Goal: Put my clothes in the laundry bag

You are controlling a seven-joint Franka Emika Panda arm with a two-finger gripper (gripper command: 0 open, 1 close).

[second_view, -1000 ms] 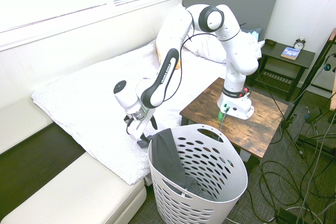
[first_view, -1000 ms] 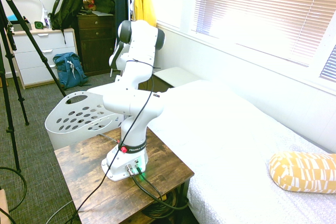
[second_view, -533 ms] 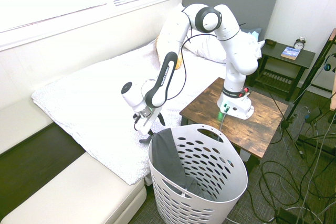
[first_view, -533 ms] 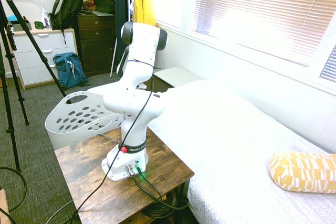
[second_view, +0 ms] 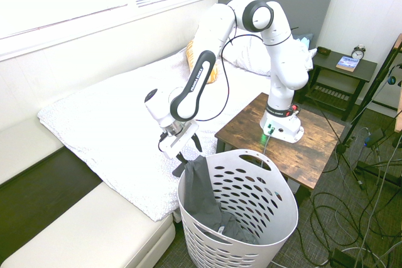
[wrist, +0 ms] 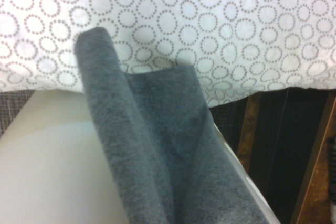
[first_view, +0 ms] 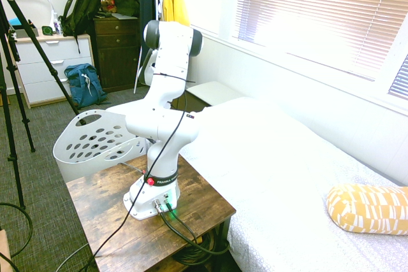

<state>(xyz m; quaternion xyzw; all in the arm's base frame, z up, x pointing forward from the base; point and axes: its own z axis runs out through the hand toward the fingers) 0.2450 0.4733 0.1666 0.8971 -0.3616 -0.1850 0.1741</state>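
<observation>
One charcoal garment, the clothes, draped down the inner wall of the laundry bag with its top fold peaking over the rim, apparently let go since the gripper hangs open-fingered just beside it.

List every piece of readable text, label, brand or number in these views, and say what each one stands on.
"FRANKA": dark band around the arm's base, first exterior view; the letters after it are too small to read.
Book on the nightstand: cover print too small to read.
Alarm clock: dial too small to read.
Wrist view: no text.
</observation>
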